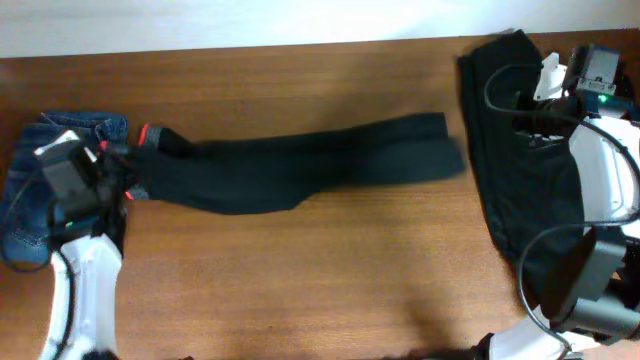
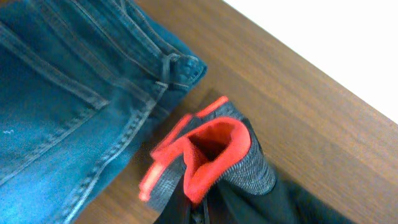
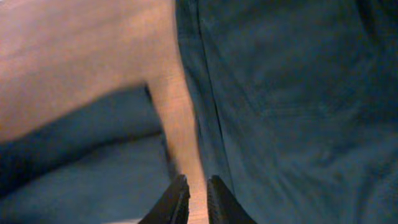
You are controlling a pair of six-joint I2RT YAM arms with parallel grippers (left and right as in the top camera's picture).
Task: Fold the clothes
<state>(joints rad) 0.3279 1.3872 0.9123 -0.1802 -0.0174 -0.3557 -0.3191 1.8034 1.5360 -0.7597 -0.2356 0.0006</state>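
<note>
Two black garments (image 1: 300, 172) lie apart on the table (image 1: 300, 290).

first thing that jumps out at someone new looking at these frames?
The long black trousers stretched across the middle of the table stand out first, with the red-orange waistband lining flaring open at their left end. After that, the blue jeans bunched at the left edge and a second dark garment heaped at the right edge.
</note>
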